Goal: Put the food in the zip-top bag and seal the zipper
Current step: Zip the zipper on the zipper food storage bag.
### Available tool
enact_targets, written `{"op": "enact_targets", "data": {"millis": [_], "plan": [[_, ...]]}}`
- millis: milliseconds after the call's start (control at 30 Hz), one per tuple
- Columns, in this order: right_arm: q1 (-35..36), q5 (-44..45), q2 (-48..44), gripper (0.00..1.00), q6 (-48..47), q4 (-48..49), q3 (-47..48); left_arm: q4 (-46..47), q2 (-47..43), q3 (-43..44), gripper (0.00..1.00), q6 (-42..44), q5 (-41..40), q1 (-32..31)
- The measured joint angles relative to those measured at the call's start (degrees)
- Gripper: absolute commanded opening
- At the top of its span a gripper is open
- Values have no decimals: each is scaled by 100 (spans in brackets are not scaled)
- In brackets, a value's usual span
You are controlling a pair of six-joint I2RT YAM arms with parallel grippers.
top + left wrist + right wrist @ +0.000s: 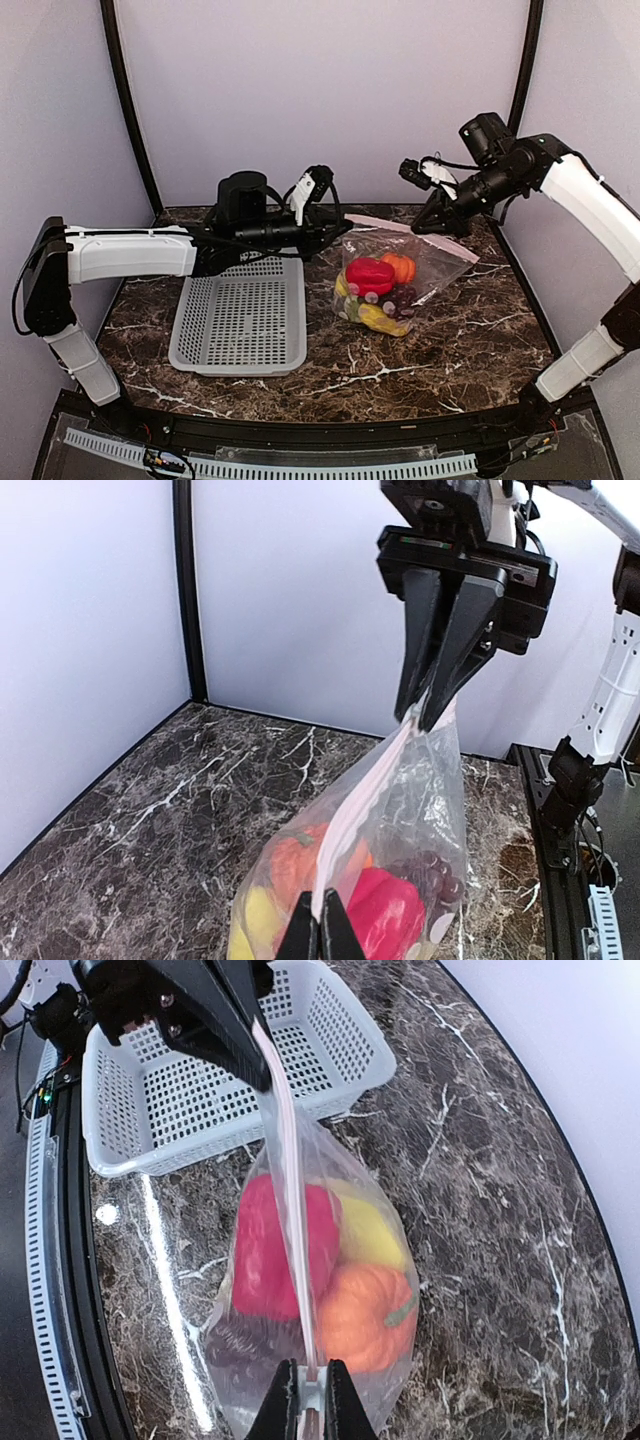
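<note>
The clear zip-top bag [436, 262] hangs stretched between both grippers, its bottom clear of the table. Inside it lie the red pepper [369, 275], the orange fruit [400, 266], the purple grapes [401, 299] and a yellow piece [384, 320]. My left gripper [320, 935] is shut on one end of the pinkish zipper [368, 792]. My right gripper [311, 1402] is shut on the middle of the zipper [290, 1180]. In the top view the left gripper [338, 232] and the right gripper [432, 226] hold the strip [385, 222] taut above the food.
The white perforated basket [240, 320] stands empty on the marble table, left of the bag, under my left arm. It also shows in the right wrist view [180, 1100]. Walls close in at the back and sides.
</note>
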Motion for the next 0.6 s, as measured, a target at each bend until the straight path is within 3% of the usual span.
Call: {"op": "enact_targets", "data": {"millis": [333,600], "plan": [[-1539,-7,-916,0,-645,-313,-944,168,0,-170,1,-92,-186,162],[-1980,-50,-966,0,-896,-422,-1012,208,0,-173,1,-221,-219,197]]}}
